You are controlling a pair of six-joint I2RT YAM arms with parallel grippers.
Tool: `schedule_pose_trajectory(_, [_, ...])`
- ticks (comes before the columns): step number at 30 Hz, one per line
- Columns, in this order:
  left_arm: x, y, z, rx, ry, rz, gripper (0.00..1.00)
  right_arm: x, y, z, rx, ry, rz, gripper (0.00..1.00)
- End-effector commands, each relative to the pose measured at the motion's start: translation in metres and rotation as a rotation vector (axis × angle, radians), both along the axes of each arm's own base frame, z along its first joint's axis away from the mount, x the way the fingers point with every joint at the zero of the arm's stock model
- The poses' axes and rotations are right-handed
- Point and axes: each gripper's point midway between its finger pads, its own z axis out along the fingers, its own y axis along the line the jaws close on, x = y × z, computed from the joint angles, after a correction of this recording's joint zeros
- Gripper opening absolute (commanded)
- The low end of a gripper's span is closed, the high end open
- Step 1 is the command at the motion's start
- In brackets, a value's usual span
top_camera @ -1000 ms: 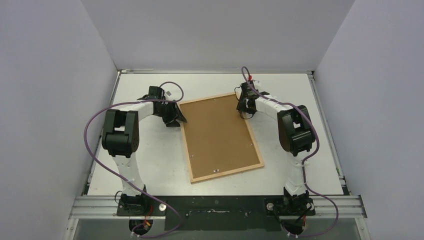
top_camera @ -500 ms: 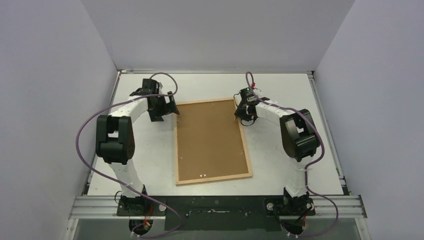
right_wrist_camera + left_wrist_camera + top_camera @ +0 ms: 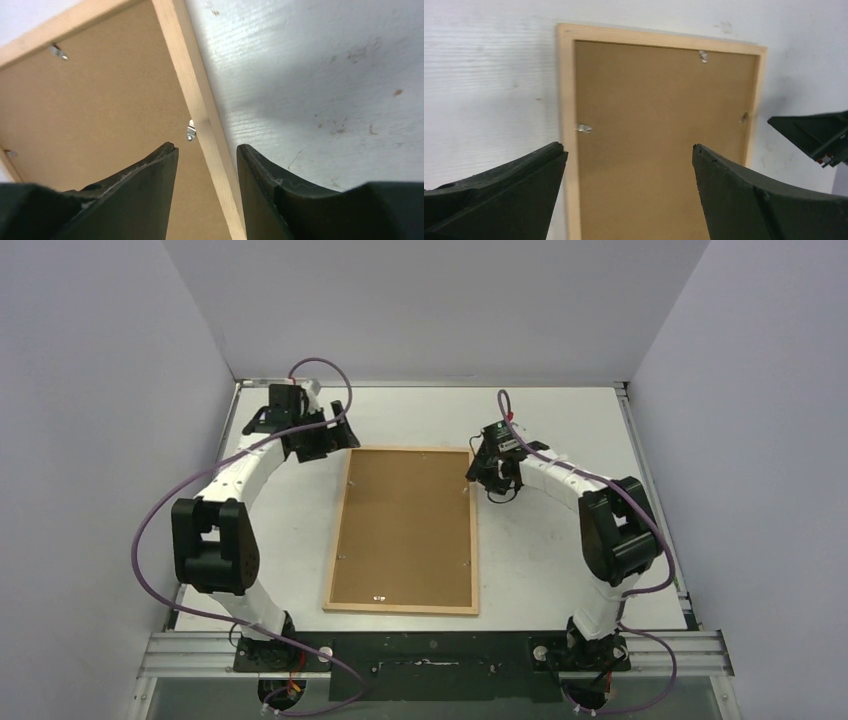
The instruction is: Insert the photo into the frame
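Note:
The frame (image 3: 400, 451) lies face down in the middle of the table, its thin light-wood border around a brown backing board (image 3: 405, 530). The photo is not in view. My left gripper (image 3: 335, 435) hovers just beyond the frame's far left corner, open wide with nothing between its fingers. In the left wrist view the gripper (image 3: 626, 147) looks down the board (image 3: 659, 100) and the rail (image 3: 566, 90). My right gripper (image 3: 206, 147) is open and straddles the frame's right rail (image 3: 187, 65) near the far right corner (image 3: 470, 455), with a gap on each side.
Small metal clips (image 3: 190, 131) sit on the inside edge of the frame's back. White table (image 3: 560, 560) stretches either side, bounded by grey walls and a metal rail (image 3: 430, 650) at the near edge, where the arm bases stand.
The frame swung from a tilt to lie nearly square and shifted left. My left gripper opened wide and drew back to the far left. The right jaws loosened off the rail.

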Motion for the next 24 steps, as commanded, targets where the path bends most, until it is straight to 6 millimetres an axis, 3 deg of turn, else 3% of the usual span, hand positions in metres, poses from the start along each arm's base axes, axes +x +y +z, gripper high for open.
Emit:
schedule_pose_trajectory(1, [0.002, -0.076, 0.024, -0.121, -0.101, -0.171, 0.97, 0.015, -0.011, 0.038, 0.033, -0.109, 0.056, 0.48])
schedule_pose_trajectory(4, [0.0, -0.12, 0.014, -0.183, -0.089, -0.232, 0.97, 0.023, -0.008, 0.033, 0.095, -0.105, 0.127, 0.48])
schedule_pose_trajectory(7, [-0.005, -0.164, 0.003, -0.257, -0.058, -0.299, 0.79, 0.029, -0.004, 0.027, 0.131, -0.086, 0.169, 0.46])
schedule_pose_trajectory(12, [-0.002, -0.219, -0.013, -0.325, -0.017, -0.368, 0.56, 0.032, -0.003, 0.017, 0.161, -0.068, 0.163, 0.33])
schedule_pose_trajectory(20, [0.006, -0.264, -0.044, -0.418, 0.028, -0.4, 0.5, 0.031, 0.002, 0.009, 0.239, -0.083, 0.202, 0.31])
schedule_pose_trajectory(24, [0.006, -0.282, -0.049, -0.469, 0.027, -0.442, 0.39, 0.027, 0.003, 0.0, 0.25, -0.076, 0.215, 0.33])
